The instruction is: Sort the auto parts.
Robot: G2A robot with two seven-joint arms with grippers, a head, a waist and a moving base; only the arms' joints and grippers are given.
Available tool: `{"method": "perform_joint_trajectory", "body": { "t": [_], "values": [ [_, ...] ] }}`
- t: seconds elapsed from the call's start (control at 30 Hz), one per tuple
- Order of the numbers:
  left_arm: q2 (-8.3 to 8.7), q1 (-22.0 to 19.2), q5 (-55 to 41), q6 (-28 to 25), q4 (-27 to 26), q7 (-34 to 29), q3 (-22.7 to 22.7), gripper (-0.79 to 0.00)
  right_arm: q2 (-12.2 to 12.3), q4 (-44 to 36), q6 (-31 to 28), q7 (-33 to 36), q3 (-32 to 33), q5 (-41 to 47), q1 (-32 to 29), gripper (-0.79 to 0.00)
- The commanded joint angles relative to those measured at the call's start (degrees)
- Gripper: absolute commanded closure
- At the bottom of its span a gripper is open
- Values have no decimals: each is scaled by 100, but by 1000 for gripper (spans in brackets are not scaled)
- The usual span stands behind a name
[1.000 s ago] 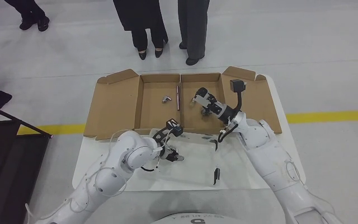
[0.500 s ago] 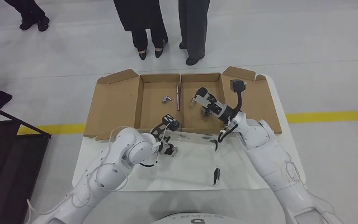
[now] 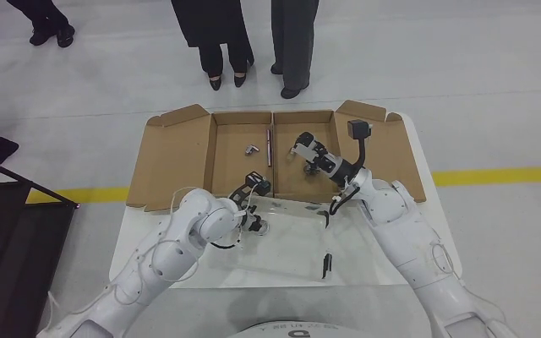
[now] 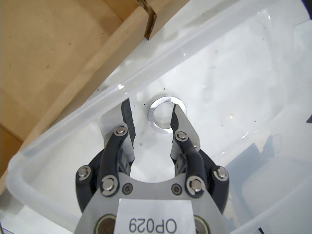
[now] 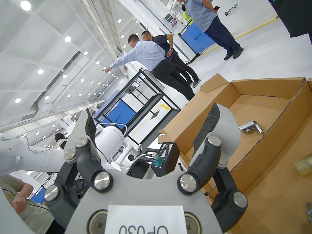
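A silver metal ring (image 4: 156,119) lies flat on the floor of the clear plastic bin (image 4: 80,113), close to the wall nearest the cardboard box. My left gripper (image 4: 150,118) hangs open just above it, one fingertip (image 4: 174,120) over the ring's hole and the other beside the ring. From above, the left gripper (image 3: 255,223) sits at the bin's far left corner. My right gripper (image 3: 302,142) is open and holds nothing, raised over the right compartment of the cardboard box (image 3: 228,169). In that box lie a small metal fitting (image 5: 251,126) and a thin rod (image 3: 269,145).
Two black parts (image 3: 325,218) (image 3: 325,265) sit on the bin's right edge. A pale yellowish piece (image 5: 303,164) rests on the floor of the box's right compartment. Open box flaps stick out to both sides. People stand beyond the far table edge.
My left gripper has shifted a little to the left and toward the box, staying inside the bin. The right arm has not moved.
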Motion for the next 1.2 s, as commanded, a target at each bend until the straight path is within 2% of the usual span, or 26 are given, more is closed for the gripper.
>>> {"method": "perform_joint_trajectory", "body": {
  "t": [0.0, 0.2, 0.77, 0.9, 1.17],
  "values": [
    [-13, -16, 33, 48, 7, -24, 33, -348, 0, 0, 0, 0, 0, 1, 0, -785],
    [-49, -71, 39, 113, 83, -82, 99, -326, 0, 0, 0, 0, 0, 1, 0, -785],
    [-178, -354, -35, 92, 518, -125, 275, -194, 0, 0, 0, 0, 0, 1, 0, -785],
    [-201, -386, -64, 50, 556, -106, 301, 0, 0, 0, 0, 0, 0, 1, 0, -785],
    [-158, -246, 33, 0, 256, -47, 170, 0, 0, 0, 0, 0, 0, 1, 0, -785]
  ]
}}
